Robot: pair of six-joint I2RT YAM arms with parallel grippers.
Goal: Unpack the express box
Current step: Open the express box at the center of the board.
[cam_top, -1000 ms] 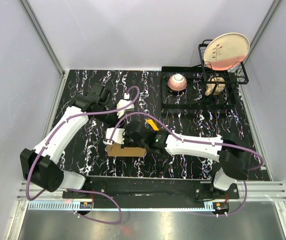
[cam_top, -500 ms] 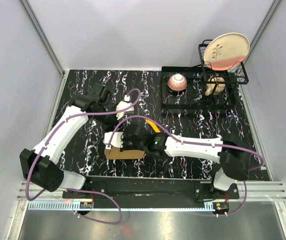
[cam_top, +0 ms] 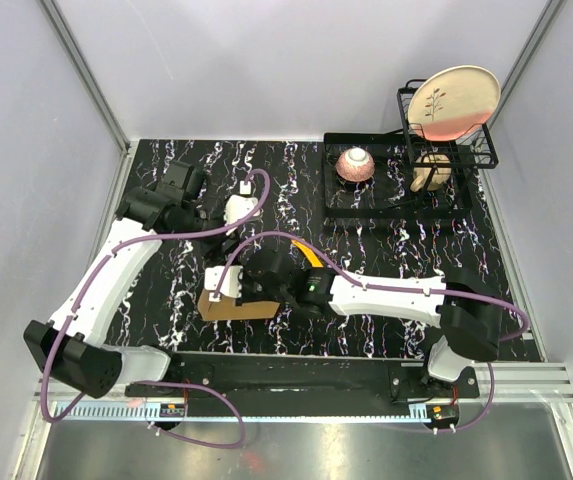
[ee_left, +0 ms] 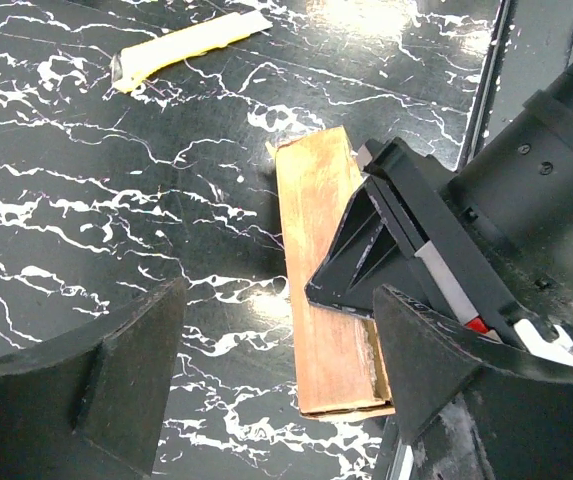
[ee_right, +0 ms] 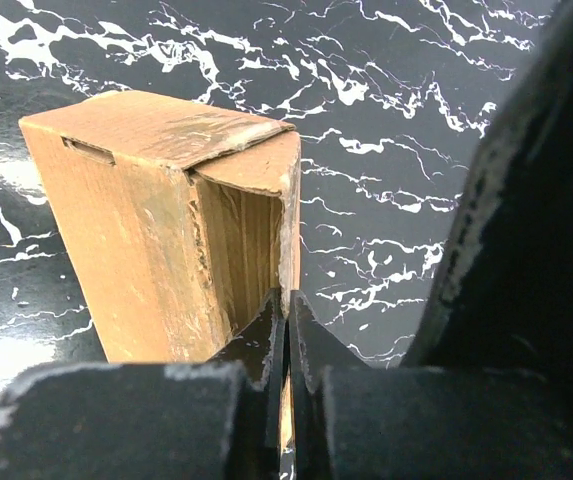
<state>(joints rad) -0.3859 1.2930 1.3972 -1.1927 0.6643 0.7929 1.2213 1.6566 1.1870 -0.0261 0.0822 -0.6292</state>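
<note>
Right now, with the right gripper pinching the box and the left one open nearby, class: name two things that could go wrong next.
1. The right gripper pinches only a thin cardboard edge of the box, so the grip may slip or the edge may tear.
2. The left gripper is open and off the box, so nothing braces it. A pull could drag or tip it.

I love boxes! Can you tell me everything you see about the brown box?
The box is plain brown cardboard, small and flat, scuffed along its edges. It stands on a narrow side on the black marbled table. One end is open. The right gripper pinches the wall at that opening.
</note>
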